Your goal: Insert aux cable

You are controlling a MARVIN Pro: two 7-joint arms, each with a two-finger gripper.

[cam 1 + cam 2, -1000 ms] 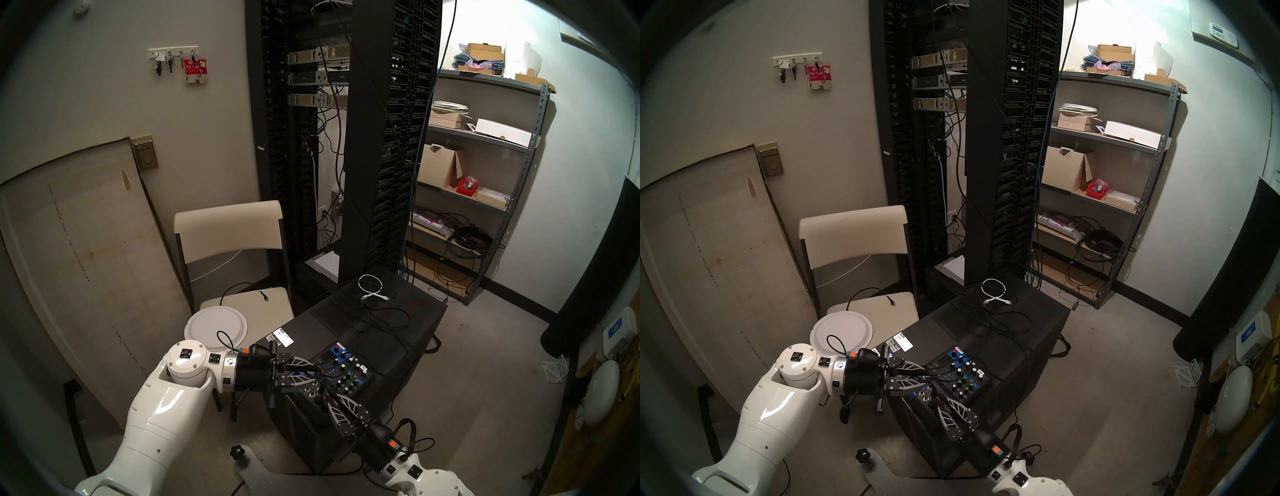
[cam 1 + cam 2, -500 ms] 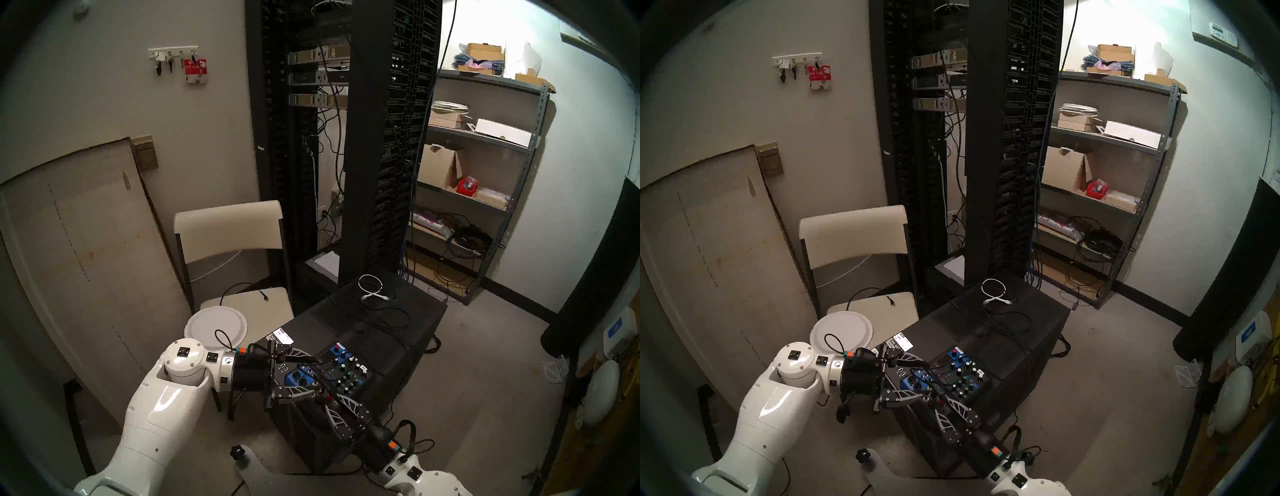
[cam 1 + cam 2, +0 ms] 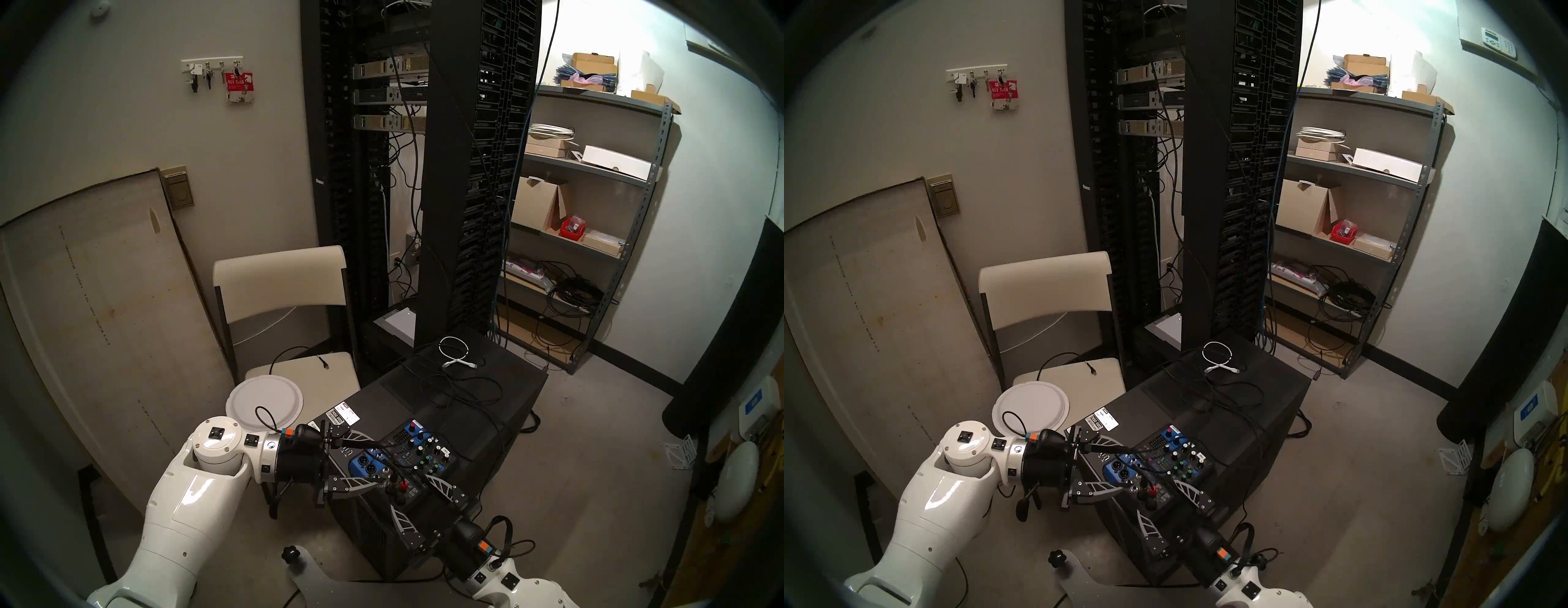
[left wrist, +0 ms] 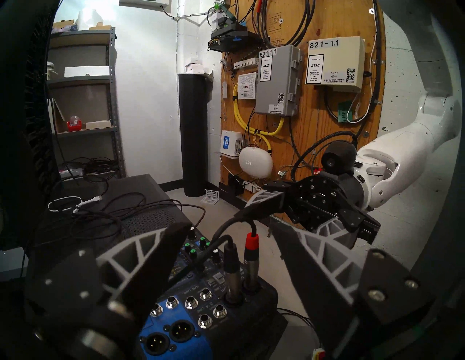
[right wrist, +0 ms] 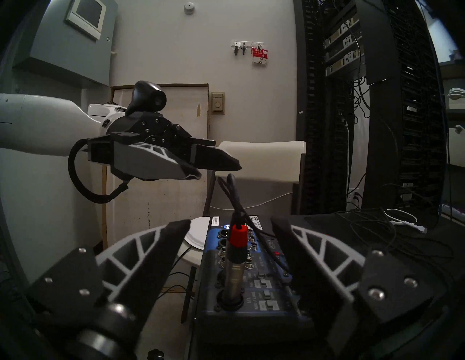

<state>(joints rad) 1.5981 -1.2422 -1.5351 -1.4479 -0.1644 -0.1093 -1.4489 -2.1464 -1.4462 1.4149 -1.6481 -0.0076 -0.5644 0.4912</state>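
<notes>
The aux cable's plug [image 4: 251, 261] with its red band [image 5: 237, 237] stands upright in a socket at the near end of the small blue-and-black mixer [image 3: 418, 450]. A second black plug [image 4: 231, 264] sits in the socket beside it. My right gripper [image 5: 230, 221] is open, with a finger on either side of the red-banded plug and clear of it. My left gripper [image 3: 382, 463] is open too, over the mixer's left end, and holds nothing. The plug [image 3: 402, 482] shows between both grippers in the head views.
The mixer lies on a big black box [image 3: 488, 382] strewn with black cables and a coiled white cable [image 3: 454, 352]. A chair with a paper plate [image 3: 265, 401] stands to the left. A server rack [image 3: 424, 170] and a shelf unit [image 3: 594, 204] stand behind.
Both grippers have opened, the left one first. The left has moved slightly to the left and the right has stayed in place. The red-banded plug stays upright in the mixer.
</notes>
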